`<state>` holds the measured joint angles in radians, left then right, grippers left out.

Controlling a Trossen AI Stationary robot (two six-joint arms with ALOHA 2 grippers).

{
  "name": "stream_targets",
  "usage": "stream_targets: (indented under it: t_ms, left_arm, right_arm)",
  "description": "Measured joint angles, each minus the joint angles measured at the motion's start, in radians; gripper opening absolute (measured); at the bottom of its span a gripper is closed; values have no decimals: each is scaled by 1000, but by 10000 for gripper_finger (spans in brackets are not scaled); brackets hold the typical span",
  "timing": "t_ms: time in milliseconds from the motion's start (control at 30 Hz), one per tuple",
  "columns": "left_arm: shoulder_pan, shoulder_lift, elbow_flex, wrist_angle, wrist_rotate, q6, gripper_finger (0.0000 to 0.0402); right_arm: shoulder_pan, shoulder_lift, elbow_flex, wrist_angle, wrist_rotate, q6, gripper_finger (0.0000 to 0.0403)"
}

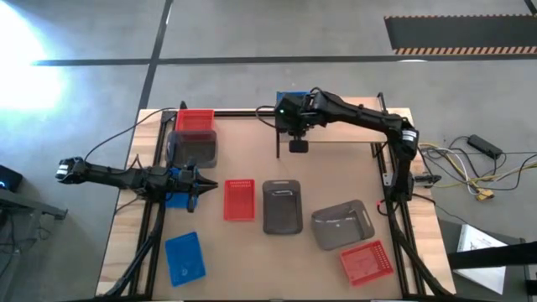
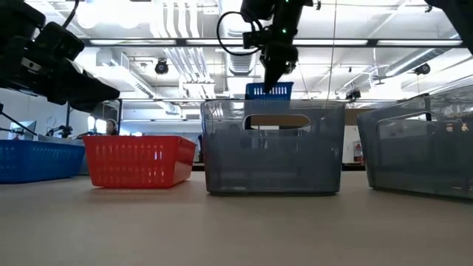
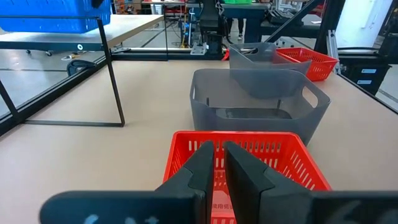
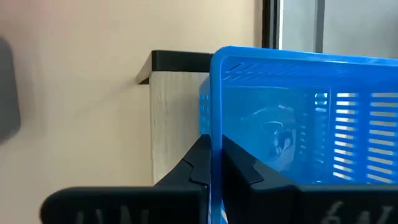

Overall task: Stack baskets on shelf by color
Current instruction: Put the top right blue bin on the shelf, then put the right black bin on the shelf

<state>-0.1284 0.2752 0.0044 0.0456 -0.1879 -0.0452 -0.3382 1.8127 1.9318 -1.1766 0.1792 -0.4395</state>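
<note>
My right gripper (image 4: 214, 146) is shut on a blue basket (image 4: 298, 124) at the far side of the table, over the end of the shelf's light wood board (image 4: 174, 124). In the low view this blue basket (image 2: 270, 91) shows above a grey basket (image 2: 272, 148), with the gripper above it. My left gripper (image 3: 217, 168) is shut and empty at the table's left. It points level over a red basket (image 3: 249, 155) that lies flat on the table. My right gripper pinches the blue basket's end wall just below the rim (image 4: 216, 121), one finger outside and one inside. The fingers come from above, slanting down. The basket stays upright. I cannot tell whether its bottom rests on the board.
On the table lie two grey baskets (image 1: 282, 205) (image 1: 342, 222), a red basket (image 1: 366, 262) near the right front and a blue one (image 1: 185, 256) near the left front. A red basket (image 1: 195, 120) and a grey one (image 1: 193, 149) stand at the far left. The shelf's black posts (image 3: 112, 68) stand on the table.
</note>
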Motion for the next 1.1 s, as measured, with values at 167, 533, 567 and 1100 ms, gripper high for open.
stream_targets:
  t_ms: [167,533,567,1100]
  left_arm:
    - [0,-1,0,0,0,0,22]
    - [0,-1,0,0,0,0,22]
    - [0,-1,0,0,0,0,22]
    - [0,0,0,0,0,0,22]
  right_arm:
    - [2,9,28,-21,-1,-18,51]
    - [33,-22,28,-23,5,4,140]
    - [41,-36,28,-23,6,14,139]
    - [493,-374,-448,203,29,505,118]
